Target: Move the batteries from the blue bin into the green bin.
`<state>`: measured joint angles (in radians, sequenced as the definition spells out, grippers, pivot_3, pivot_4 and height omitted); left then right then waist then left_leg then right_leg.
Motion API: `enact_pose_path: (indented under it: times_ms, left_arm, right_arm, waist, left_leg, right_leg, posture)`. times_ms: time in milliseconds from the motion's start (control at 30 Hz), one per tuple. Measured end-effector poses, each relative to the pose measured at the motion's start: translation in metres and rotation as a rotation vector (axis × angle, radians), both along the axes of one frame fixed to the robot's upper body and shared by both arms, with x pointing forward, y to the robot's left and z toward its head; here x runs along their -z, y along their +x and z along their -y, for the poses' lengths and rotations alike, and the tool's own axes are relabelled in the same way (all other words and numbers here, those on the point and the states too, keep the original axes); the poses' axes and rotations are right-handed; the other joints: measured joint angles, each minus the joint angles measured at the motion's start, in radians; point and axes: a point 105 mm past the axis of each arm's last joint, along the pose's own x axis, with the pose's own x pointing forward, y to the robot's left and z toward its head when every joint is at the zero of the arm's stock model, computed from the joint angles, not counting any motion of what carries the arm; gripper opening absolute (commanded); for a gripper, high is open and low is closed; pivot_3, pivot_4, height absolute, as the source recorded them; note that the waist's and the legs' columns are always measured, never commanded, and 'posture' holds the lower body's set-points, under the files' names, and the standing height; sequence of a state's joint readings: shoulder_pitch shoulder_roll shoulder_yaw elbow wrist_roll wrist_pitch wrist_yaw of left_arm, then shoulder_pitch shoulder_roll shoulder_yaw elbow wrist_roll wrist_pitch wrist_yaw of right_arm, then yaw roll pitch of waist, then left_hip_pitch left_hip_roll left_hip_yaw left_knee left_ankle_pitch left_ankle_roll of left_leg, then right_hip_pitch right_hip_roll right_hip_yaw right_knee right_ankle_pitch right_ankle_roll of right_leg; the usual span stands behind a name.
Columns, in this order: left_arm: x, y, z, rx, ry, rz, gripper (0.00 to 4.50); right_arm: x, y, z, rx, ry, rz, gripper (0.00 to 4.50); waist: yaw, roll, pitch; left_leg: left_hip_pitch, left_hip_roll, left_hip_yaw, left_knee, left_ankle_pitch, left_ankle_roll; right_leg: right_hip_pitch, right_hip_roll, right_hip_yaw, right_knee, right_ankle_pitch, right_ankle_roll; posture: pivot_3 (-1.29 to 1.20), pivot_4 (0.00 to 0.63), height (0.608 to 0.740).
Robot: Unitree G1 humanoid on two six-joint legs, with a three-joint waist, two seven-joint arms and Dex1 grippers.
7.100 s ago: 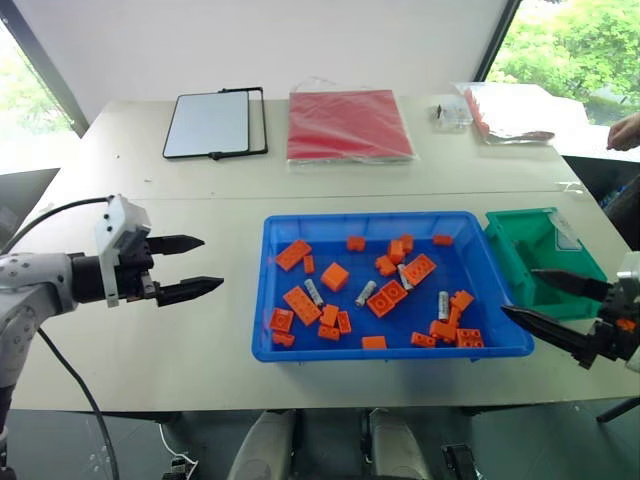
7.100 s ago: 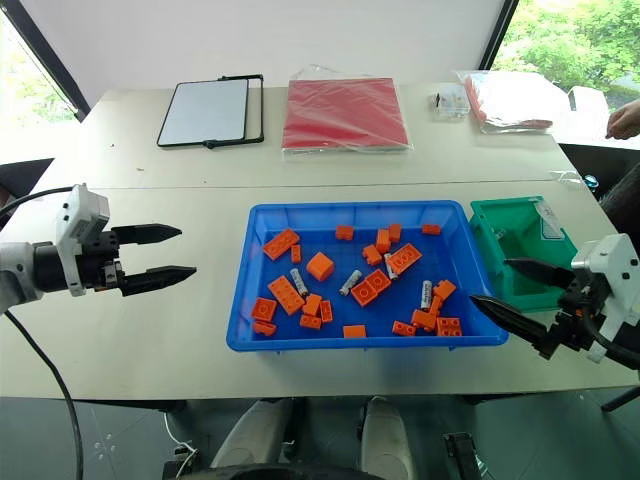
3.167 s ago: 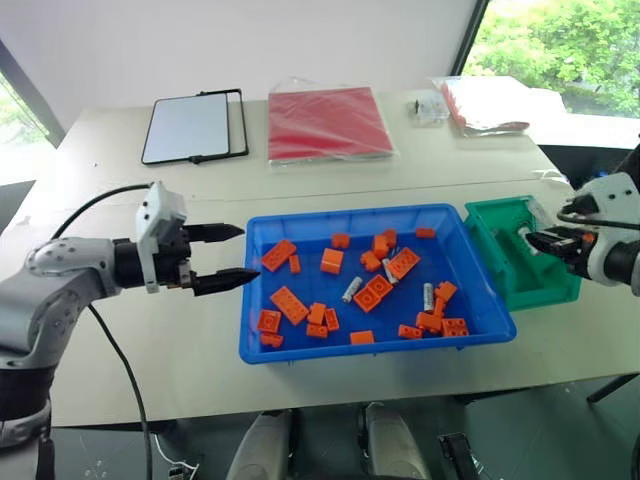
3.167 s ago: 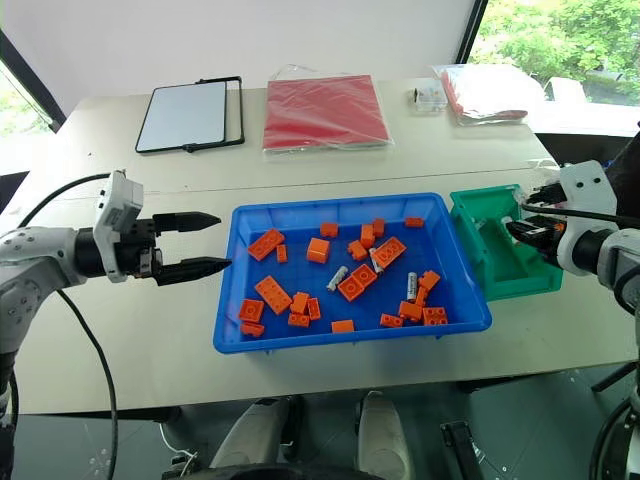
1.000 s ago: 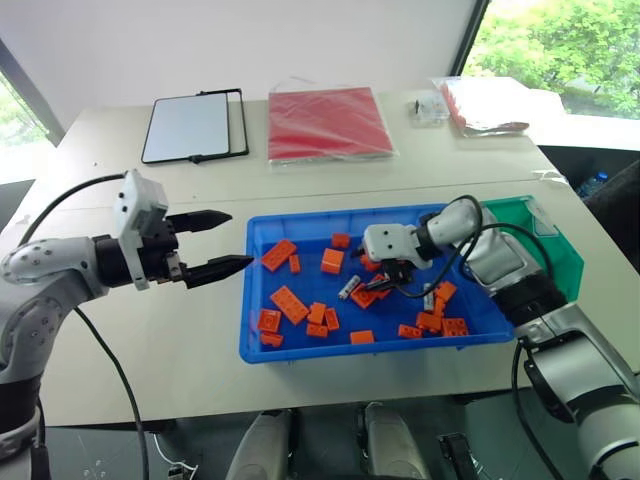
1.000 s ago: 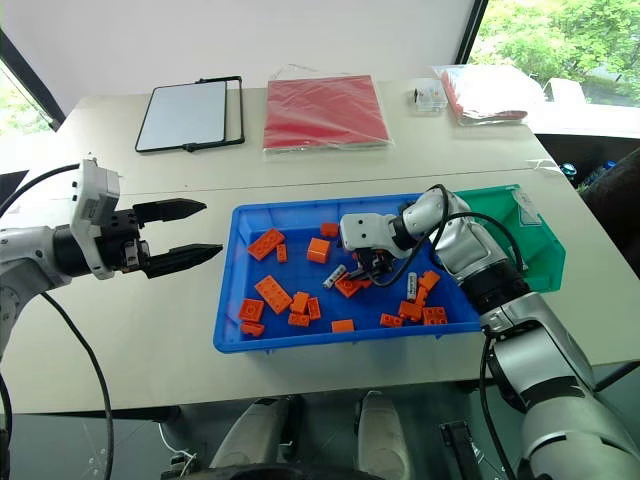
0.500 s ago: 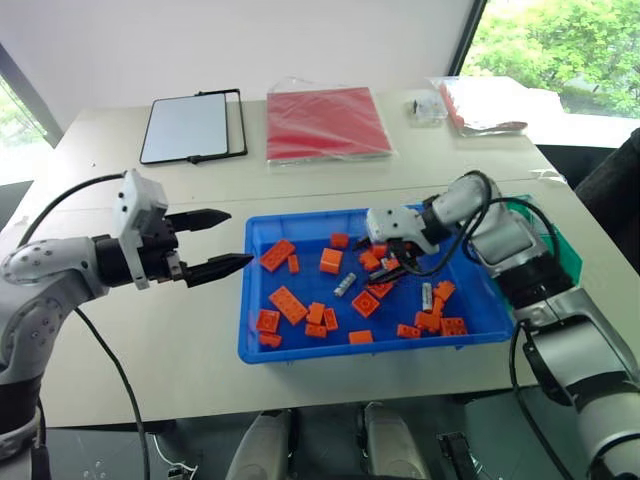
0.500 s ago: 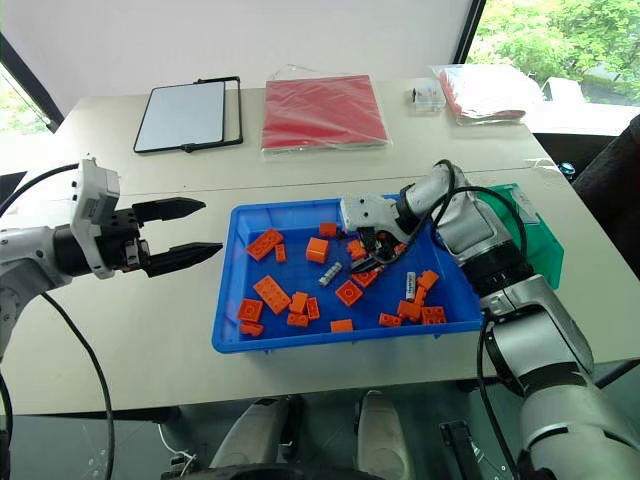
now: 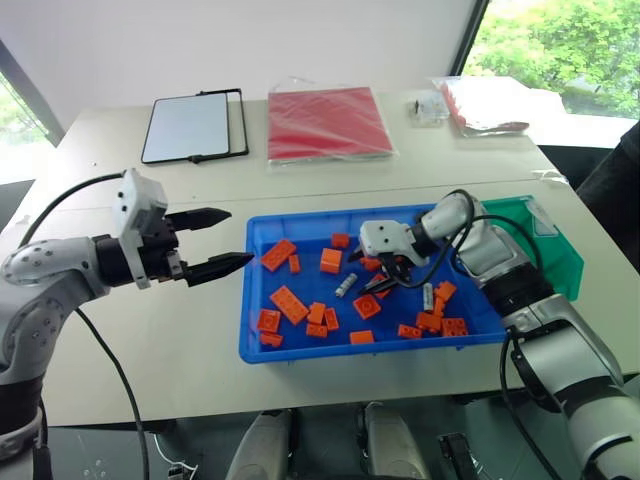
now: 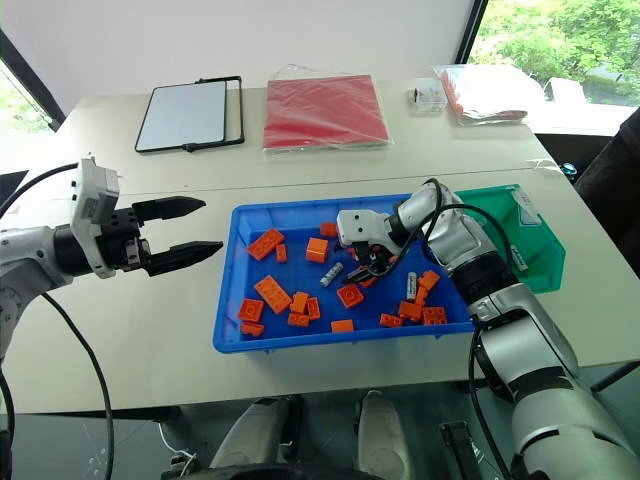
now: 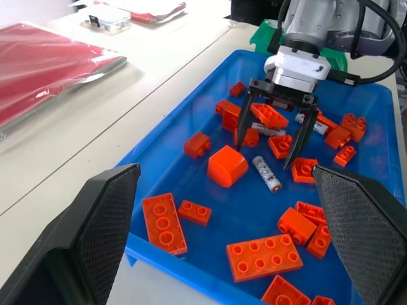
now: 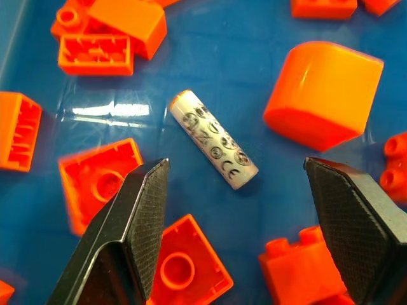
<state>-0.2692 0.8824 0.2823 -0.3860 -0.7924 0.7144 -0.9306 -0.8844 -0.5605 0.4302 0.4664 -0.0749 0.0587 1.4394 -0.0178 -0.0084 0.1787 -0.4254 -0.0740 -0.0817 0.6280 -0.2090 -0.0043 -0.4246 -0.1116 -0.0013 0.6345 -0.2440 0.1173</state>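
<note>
The left gripper [image 9: 218, 243], fingers spread and empty, hovers just left of the blue bin [image 9: 262, 345], where the right gripper [image 11: 274, 136], fingers spread, hangs above a battery [image 12: 213, 148] lying among orange bricks [image 9: 288, 304], the green bin [image 9: 564, 261] at far right.

The right arm covers part of the green bin [image 9: 555, 245] (its near wall), but much of its inside can be seen.
</note>
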Motion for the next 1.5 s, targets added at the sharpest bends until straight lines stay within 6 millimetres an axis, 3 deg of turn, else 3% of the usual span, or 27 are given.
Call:
enact_pose_path:
  times_ms: [67, 167, 333, 367, 533, 667, 767, 833, 933, 1067, 1200, 1333, 1433, 1500]
  left_arm:
    - [0.000, 0.000, 0.000, 0.000, 0.000, 0.000, 4.50]
    - [0.000, 0.000, 0.000, 0.000, 0.000, 0.001, 4.50]
    - [0.000, 0.001, 0.000, -0.003, 0.005, 0.005, 4.50]
    - [0.000, 0.001, 0.000, -0.002, 0.006, 0.006, 4.50]
    - [0.000, 0.003, -0.001, -0.006, 0.008, 0.004, 4.50]
    - [0.004, 0.002, 0.004, 0.017, 0.005, -0.010, 4.50]
    - [0.007, 0.002, 0.007, 0.031, -0.004, -0.022, 4.50]
    - [0.009, 0.003, 0.009, 0.044, -0.005, -0.027, 4.50]
    - [0.012, 0.008, 0.013, 0.059, -0.014, -0.035, 4.50]
    - [0.013, 0.014, 0.018, 0.083, -0.019, -0.045, 4.50]
    - [0.010, 0.018, 0.020, 0.104, -0.012, -0.032, 4.50]
    - [0.009, 0.019, 0.019, 0.106, -0.009, -0.029, 4.50]
    - [0.008, 0.020, 0.020, 0.108, -0.012, -0.026, 4.50]
    - [0.009, 0.019, 0.020, 0.109, -0.012, -0.027, 4.50]
  right_arm:
    - [0.001, 0.000, -0.002, -0.003, 0.005, -0.001, 3.46]
    - [0.007, -0.003, -0.003, 0.000, 0.011, -0.017, 2.63]
    - [0.012, -0.011, -0.007, -0.006, 0.019, -0.048, 0.16]
    - [0.012, -0.013, -0.006, -0.007, 0.019, -0.047, 0.02]
    - [-0.004, -0.023, 0.005, 0.084, 0.083, -0.040, 0.02]
    - [-0.056, -0.023, 0.026, 0.312, 0.253, 0.040, 0.02]
    - [-0.103, -0.020, 0.062, 0.603, 0.408, 0.143, 0.02]
    - [-0.119, -0.021, 0.093, 0.784, 0.452, 0.212, 0.02]
    - [-0.116, -0.033, 0.154, 1.096, 0.413, 0.283, 0.02]
    - [-0.098, -0.051, 0.191, 1.271, 0.301, 0.304, 0.02]
    - [-0.077, -0.061, 0.207, 1.325, 0.187, 0.309, 1.87]
    - [-0.080, -0.057, 0.205, 1.295, 0.153, 0.364, 3.90]
    - [-0.091, -0.051, 0.196, 1.264, 0.185, 0.385, 3.90]
    - [-0.108, -0.048, 0.180, 1.192, 0.253, 0.405, 3.90]
  waist:
    - [0.000, 0.000, 0.000]
    - [0.001, 0.000, 0.000]
    - [0.002, 0.000, 0.000]
    - [0.002, 0.000, 0.000]
    - [0.007, 0.000, 0.000]
    - [0.008, 0.000, 0.000]
    - [0.011, 0.000, 0.000]
    - [0.016, 0.000, 0.000]
    - [0.035, 0.000, 0.000]
    - [0.029, 0.000, 0.000]
    - [0.021, 0.000, 0.000]
    - [0.019, 0.001, -0.001]
    - [0.021, 0.001, 0.000]
    - [0.021, 0.001, 0.000]
  left_leg:
    - [0.000, 0.000, 0.000, 0.000, 0.000, 0.000]
    - [0.000, 0.000, 0.000, 0.000, 0.000, 0.000]
    - [0.000, 0.000, 0.000, 0.000, 0.000, 0.000]
    - [0.000, 0.000, 0.000, 0.000, 0.000, 0.000]
    - [0.000, 0.000, 0.000, 0.000, 0.000, 0.000]
    - [0.000, 0.000, 0.000, 0.000, 0.000, 0.000]
    - [-0.001, 0.000, -0.001, 0.000, 0.000, 0.000]
    - [-0.001, 0.000, 0.000, 0.000, 0.000, 0.000]
    - [-0.001, -0.001, 0.000, 0.001, 0.000, 0.001]
    - [-0.001, -0.001, 0.002, 0.002, 0.000, 0.001]
    - [-0.001, 0.000, 0.003, 0.001, 0.000, 0.001]
    - [-0.001, 0.000, 0.002, 0.002, 0.000, 0.001]
    - [-0.001, 0.000, 0.002, 0.002, 0.000, 0.001]
    - [-0.001, 0.000, 0.002, 0.002, 0.000, 0.001]
  right_leg:
    - [0.000, 0.000, 0.000, 0.000, 0.000, 0.000]
    - [0.000, 0.000, 0.000, 0.000, 0.000, 0.000]
    - [0.000, 0.000, 0.000, 0.000, 0.000, 0.000]
    - [0.000, 0.000, 0.000, 0.000, 0.000, 0.000]
    - [0.000, 0.000, 0.000, 0.000, 0.000, 0.000]
    - [0.000, -0.001, 0.000, 0.000, 0.000, 0.000]
    - [0.000, -0.001, 0.000, 0.000, 0.000, 0.000]
    - [0.000, -0.002, 0.000, 0.000, 0.000, 0.000]
    - [0.001, -0.003, 0.000, -0.001, -0.001, -0.002]
    - [0.001, -0.003, 0.001, -0.002, -0.002, -0.004]
    - [0.001, -0.002, 0.001, -0.002, -0.002, -0.003]
    - [0.001, -0.002, 0.001, -0.002, -0.001, -0.001]
    - [0.001, -0.002, 0.001, -0.002, -0.001, -0.001]
    - [0.001, -0.002, 0.001, -0.002, -0.001, -0.001]
  posture:
    - [0.00, 0.150, 0.731]
    - [0.00, 0.150, 0.731]
    - [0.00, 0.150, 0.731]
    - [0.00, 0.150, 0.731]
    - [0.00, 0.150, 0.731]
    - [0.00, 0.150, 0.731]
    - [0.00, 0.150, 0.731]
    - [0.00, 0.150, 0.731]
    - [0.00, 0.150, 0.731]
    - [0.00, 0.150, 0.731]
    - [0.00, 0.150, 0.731]
    - [0.00, 0.150, 0.731]
    - [0.00, 0.150, 0.731]
    - [0.00, 0.150, 0.731]
